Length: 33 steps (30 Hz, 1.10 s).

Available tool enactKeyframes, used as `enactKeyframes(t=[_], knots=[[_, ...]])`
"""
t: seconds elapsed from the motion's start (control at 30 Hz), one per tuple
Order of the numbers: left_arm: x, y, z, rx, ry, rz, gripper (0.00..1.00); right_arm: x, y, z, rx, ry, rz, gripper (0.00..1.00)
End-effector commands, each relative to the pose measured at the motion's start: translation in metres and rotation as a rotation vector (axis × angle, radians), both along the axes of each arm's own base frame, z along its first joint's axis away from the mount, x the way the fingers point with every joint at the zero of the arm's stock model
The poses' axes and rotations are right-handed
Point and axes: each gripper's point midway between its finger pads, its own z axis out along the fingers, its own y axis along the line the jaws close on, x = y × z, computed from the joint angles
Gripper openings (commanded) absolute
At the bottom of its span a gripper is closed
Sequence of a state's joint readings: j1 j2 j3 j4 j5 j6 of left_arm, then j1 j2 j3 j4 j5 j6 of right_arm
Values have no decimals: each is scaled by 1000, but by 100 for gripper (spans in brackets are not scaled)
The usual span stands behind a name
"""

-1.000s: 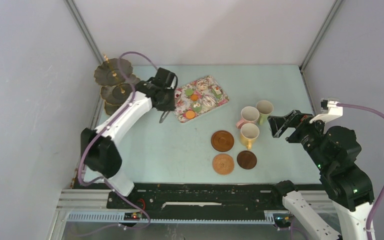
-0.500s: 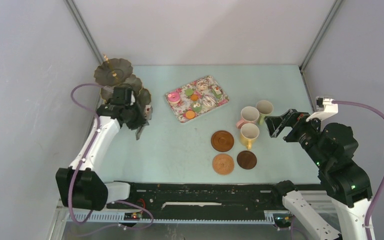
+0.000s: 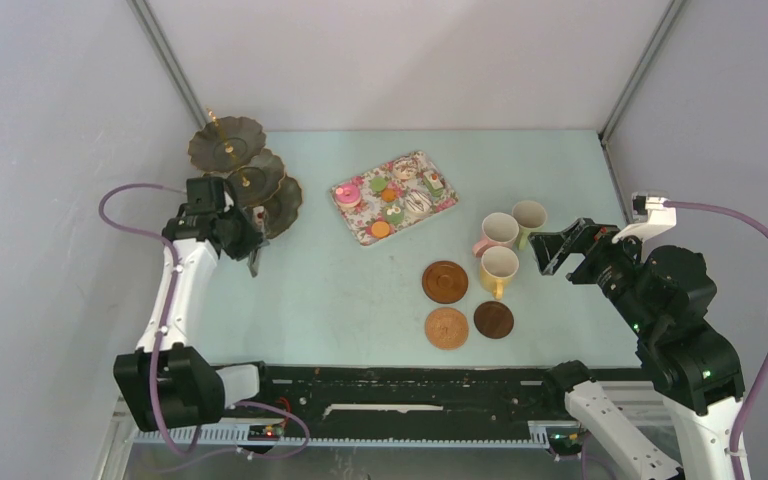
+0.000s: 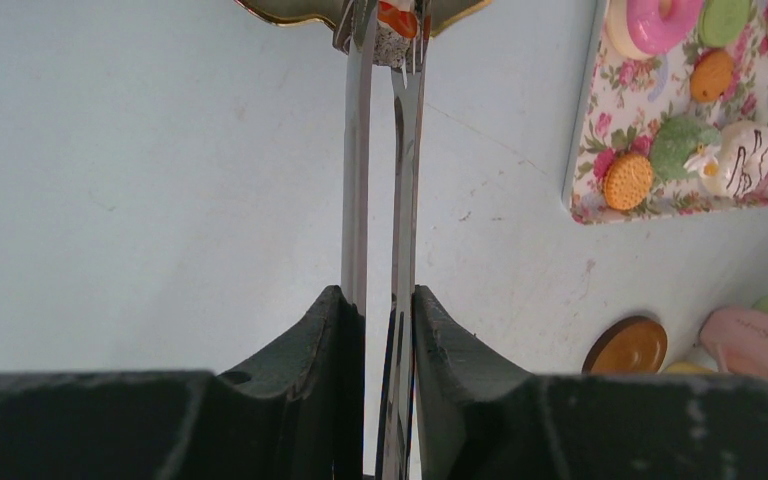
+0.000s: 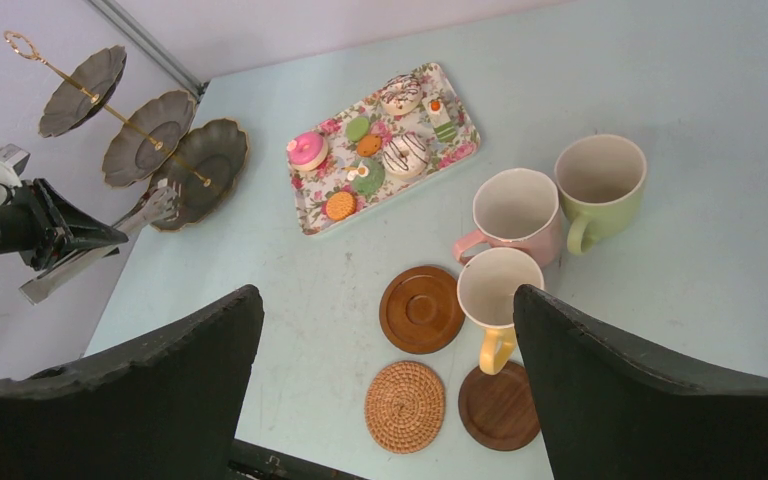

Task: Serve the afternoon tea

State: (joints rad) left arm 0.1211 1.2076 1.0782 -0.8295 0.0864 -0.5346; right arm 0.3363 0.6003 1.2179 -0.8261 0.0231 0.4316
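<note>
One small orange-topped cake (image 4: 397, 18) sat pinched in the tips of the metal tongs (image 4: 357, 180), at the rim of the lowest tier of the three-tier stand (image 3: 228, 148); whether it touched the tier could not be told. The stand stood at 10 o'clock on the surface (image 3: 340, 290). Left tool (image 4: 382, 305) was narrow, clamped on the tongs. Other cakes (image 3: 380, 185) lay on the flowered tray (image 3: 450, 205) at 12 o'clock. Pink mug (image 3: 497, 232), green mug (image 3: 529, 216) and yellow mug (image 3: 499, 266) clustered at 3 o'clock, with the grooved coaster (image 3: 445, 281), woven coaster (image 3: 447, 327) and dark coaster (image 3: 493, 319) near them at 5 o'clock. Right tool (image 3: 558, 250) gaped wide, holding nothing, just 3 o'clock of the mugs.

pink mug (image 5: 515, 215), green mug (image 5: 600, 180), yellow mug (image 5: 500, 290), flowered tray (image 5: 312, 190), woven tan coaster (image 5: 404, 405)
</note>
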Motion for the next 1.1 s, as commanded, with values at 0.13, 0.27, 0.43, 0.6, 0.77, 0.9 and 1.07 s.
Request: enactKeyframes(t=[0.13, 0.27, 0.43, 0.6, 0.77, 0.9, 1.07], knots=[[31, 14, 0, -11, -54, 50, 27, 7, 0, 9, -12, -45, -4, 98], [43, 14, -5, -26, -70, 64, 27, 7, -1, 9, -16, -44, -7, 98], [56, 16, -9, -35, -90, 85, 28, 8, -2, 8, -20, -40, -11, 98], [61, 10, -21, -80, -71, 86, 28, 8, -2, 7, -21, -38, -14, 98], [59, 7, -30, -99, -64, 90, 29, 9, -3, 7, -19, -36, -20, 98], [58, 7, -36, -95, -49, 82, 31, 9, -3, 7, -17, -34, -19, 98], [58, 6, -42, -98, -34, 77, 38, 9, -2, 8, -13, -40, -13, 98]])
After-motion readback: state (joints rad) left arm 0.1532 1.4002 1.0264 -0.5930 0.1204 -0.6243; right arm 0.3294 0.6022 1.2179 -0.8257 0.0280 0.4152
